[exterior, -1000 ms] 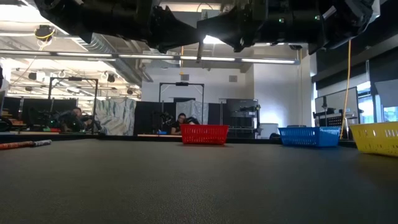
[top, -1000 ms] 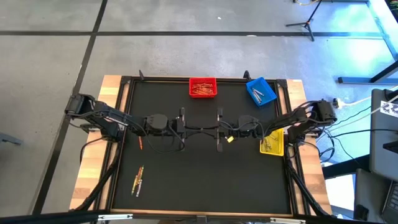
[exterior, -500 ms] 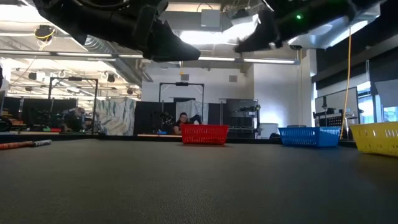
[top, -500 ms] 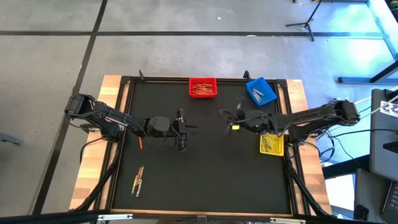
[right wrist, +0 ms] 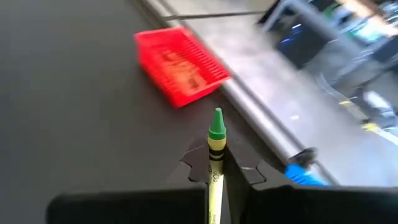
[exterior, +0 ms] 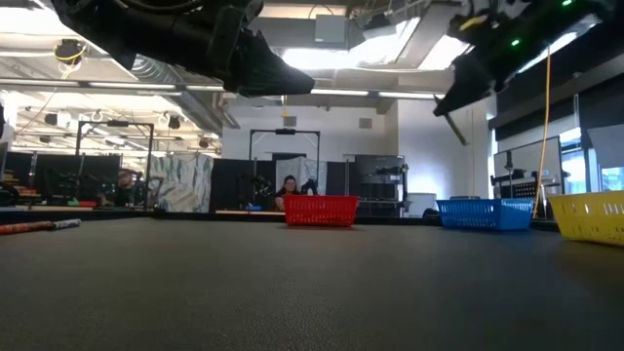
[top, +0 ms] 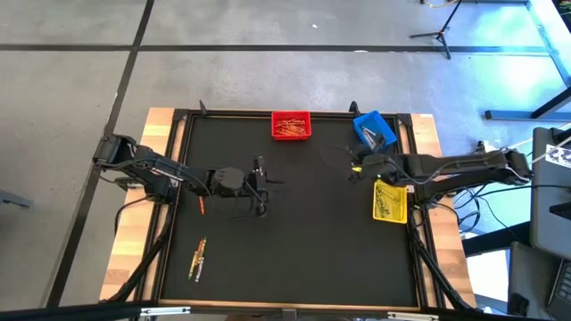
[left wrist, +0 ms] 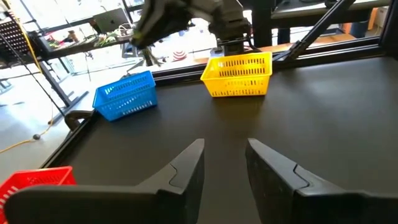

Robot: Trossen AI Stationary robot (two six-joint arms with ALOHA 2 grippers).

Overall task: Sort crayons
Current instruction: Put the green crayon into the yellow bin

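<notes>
So the right gripper [top: 359,167] is clamped on a yellow crayon [right wrist: 215,155] with a green tip, its long axis running straight out past the fingers. From it the yellow bin [top: 390,201] sits at about 4 o'clock, closest to this arm, and the blue bin [top: 374,130] at 1. The left gripper [left wrist: 224,163] hangs mid-table, fingers apart, holding nothing. Only the wrist view shows that green tip; from overhead you also catch loose crayons [top: 198,257] at the table's 7 o'clock.
</notes>
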